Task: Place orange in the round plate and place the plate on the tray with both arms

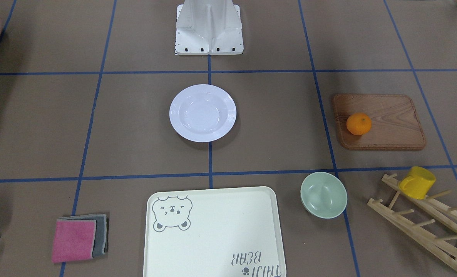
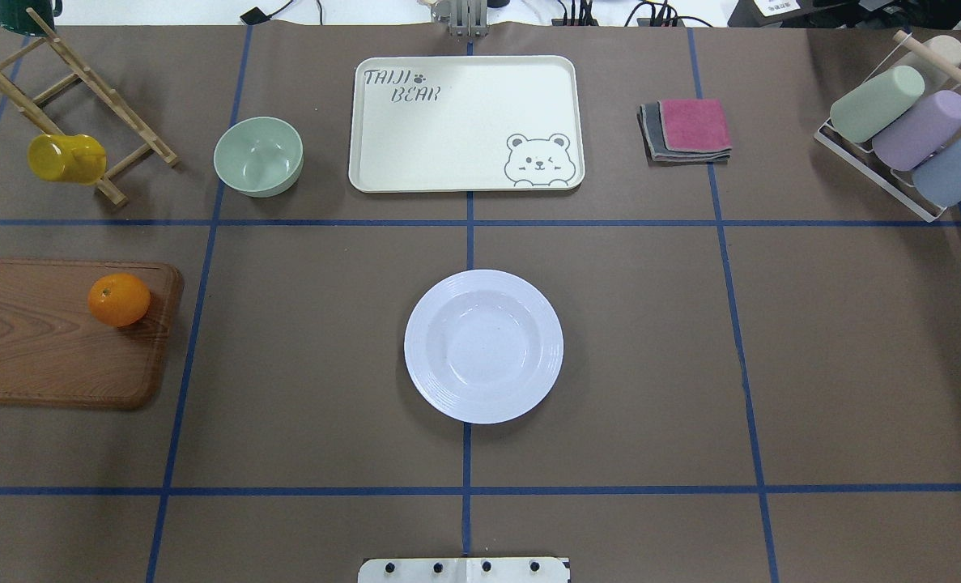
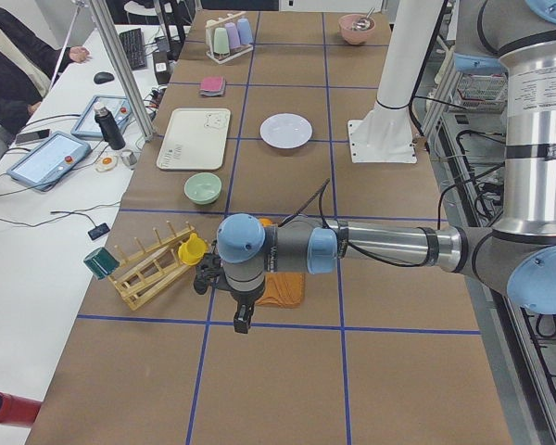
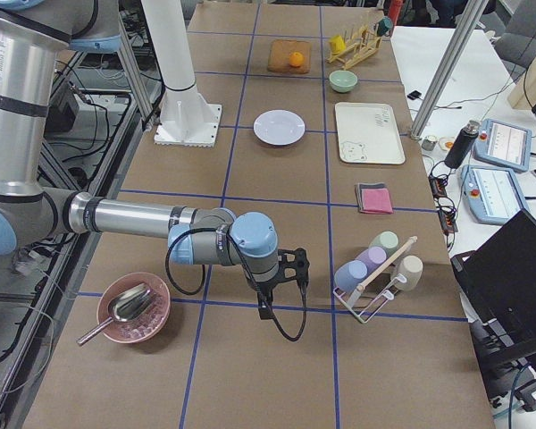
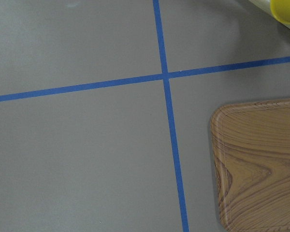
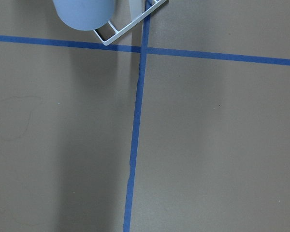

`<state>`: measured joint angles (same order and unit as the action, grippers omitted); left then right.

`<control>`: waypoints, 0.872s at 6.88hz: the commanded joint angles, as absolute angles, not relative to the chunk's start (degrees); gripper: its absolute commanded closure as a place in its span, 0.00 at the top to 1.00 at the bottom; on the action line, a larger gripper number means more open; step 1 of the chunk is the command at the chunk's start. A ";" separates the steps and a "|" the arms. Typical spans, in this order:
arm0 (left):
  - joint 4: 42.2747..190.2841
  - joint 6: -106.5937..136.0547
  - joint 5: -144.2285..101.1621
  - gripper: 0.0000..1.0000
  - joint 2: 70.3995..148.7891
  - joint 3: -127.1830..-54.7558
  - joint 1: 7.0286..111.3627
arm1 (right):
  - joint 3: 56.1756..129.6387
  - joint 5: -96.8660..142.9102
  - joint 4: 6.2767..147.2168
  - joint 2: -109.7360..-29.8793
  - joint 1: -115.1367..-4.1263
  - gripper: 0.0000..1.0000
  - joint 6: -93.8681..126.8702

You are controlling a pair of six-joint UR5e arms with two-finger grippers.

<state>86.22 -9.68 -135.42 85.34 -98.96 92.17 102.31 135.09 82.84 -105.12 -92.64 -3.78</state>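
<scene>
Bottom edge of the front view clips the tray's (image 1: 213,231) near side. From the left end, the left arm (image 3: 389,248) covers nearly all of the orange (image 3: 264,222) (just a sliver shows). Left gripper (image 3: 242,324) and right gripper (image 4: 265,308): jaws wide open.

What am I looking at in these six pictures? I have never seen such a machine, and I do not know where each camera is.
This is a two-armed robot at a brown table. Two pictures look down on the table: one from behind the robot, one facing it. Two are taken from the table's ends; they show the left gripper and the right gripper hanging above the table, apparently holding nothing. The last two come from cameras on the wrists. The orange rests on a wooden board, the round plate stands empty in the middle, and the tray lies empty beyond it. A green bowl, a yellow mug and folded cloths are there too.
</scene>
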 commanded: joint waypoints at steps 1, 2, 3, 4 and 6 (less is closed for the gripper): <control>86.22 -9.75 -135.53 0.99 85.34 -100.01 91.32 | 102.57 135.17 82.88 -105.12 -92.55 1.00 -3.78; 86.31 -9.84 -135.61 0.99 85.34 -100.11 91.32 | 102.57 135.18 82.79 -105.12 -92.64 1.00 -3.78; 86.40 -9.84 -135.70 0.99 85.34 -100.54 91.14 | 103.00 135.18 82.79 -104.94 -92.55 1.00 -3.52; 86.40 -9.67 -135.70 0.99 85.86 -102.72 89.32 | 104.49 135.18 82.79 -104.59 -92.55 1.00 -2.99; 92.75 -9.75 -135.70 0.99 90.14 -104.68 86.33 | 106.00 137.70 78.44 -104.50 -92.46 1.00 -2.64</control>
